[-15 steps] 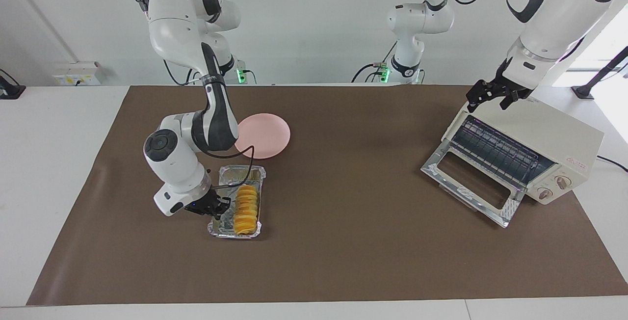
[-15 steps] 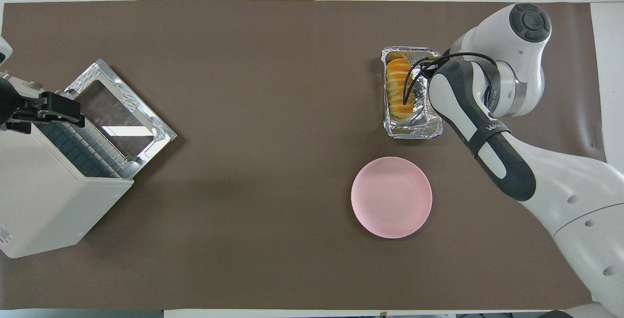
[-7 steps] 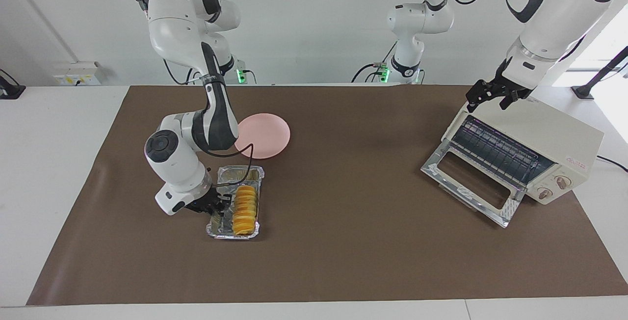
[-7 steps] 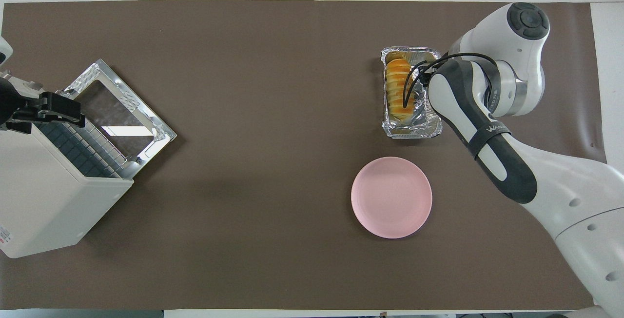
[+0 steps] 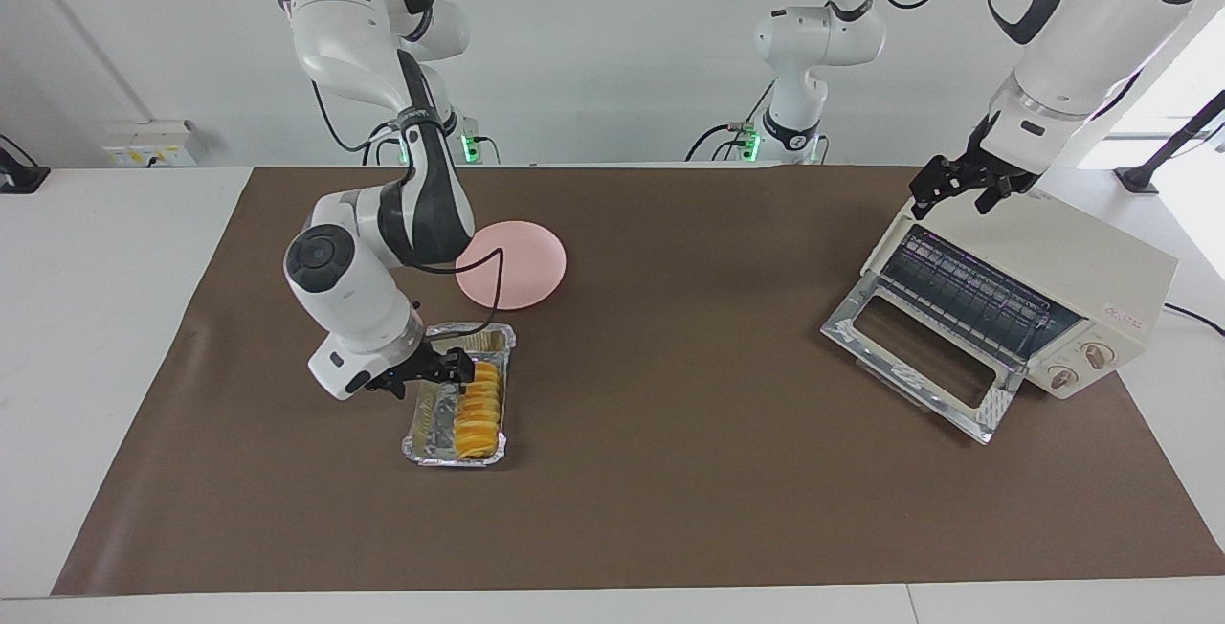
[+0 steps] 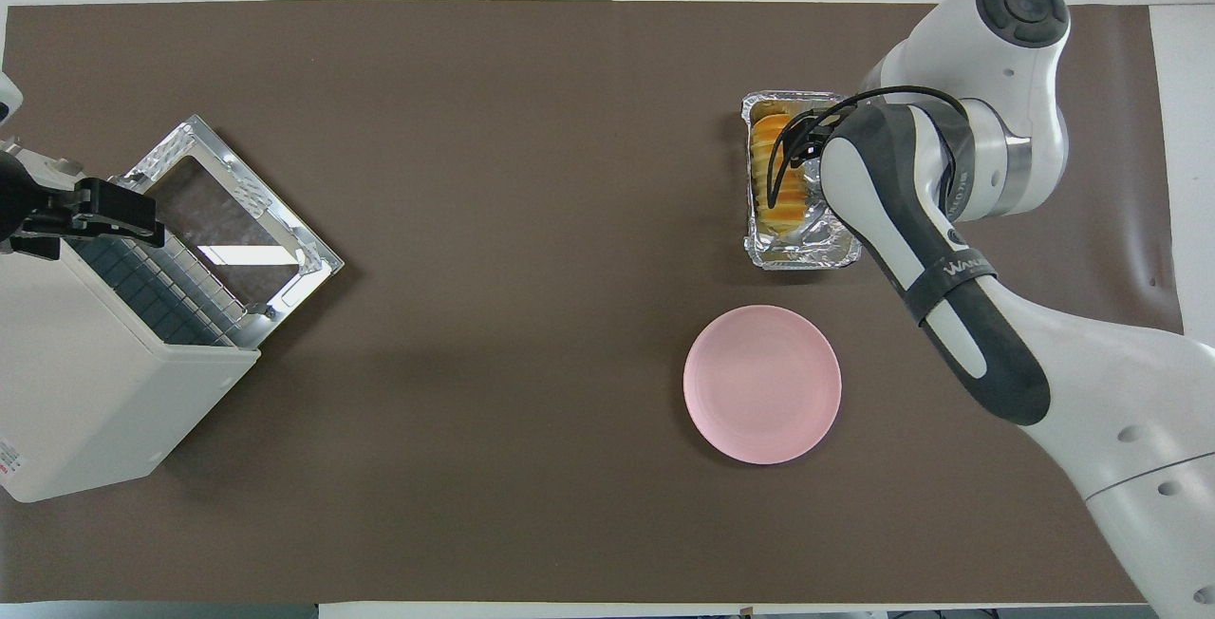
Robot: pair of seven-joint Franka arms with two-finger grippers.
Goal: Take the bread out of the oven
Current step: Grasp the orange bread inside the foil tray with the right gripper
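The bread [image 5: 478, 409] is a ridged golden loaf lying in a crinkled foil tray [image 5: 431, 425] on the brown mat, toward the right arm's end of the table. It also shows in the overhead view [image 6: 765, 196], in the tray [image 6: 807, 253]. My right gripper [image 5: 454, 367] is raised a little over the tray, near the bread's middle. The cream-white oven [image 5: 1053, 265] stands at the left arm's end with its glass door [image 5: 914, 356] dropped open and its rack bare. My left gripper [image 5: 957, 193] is open and waits at the oven's top edge.
A pink plate [image 5: 522, 265] lies empty on the mat, nearer to the robots than the tray; it also shows in the overhead view [image 6: 762, 384]. The oven [image 6: 85, 391] and its open door [image 6: 233, 220] take up the left arm's end.
My right gripper rose from the tray's rim and moved in toward the bread's middle. The tray shifted slightly. The left arm has not moved.
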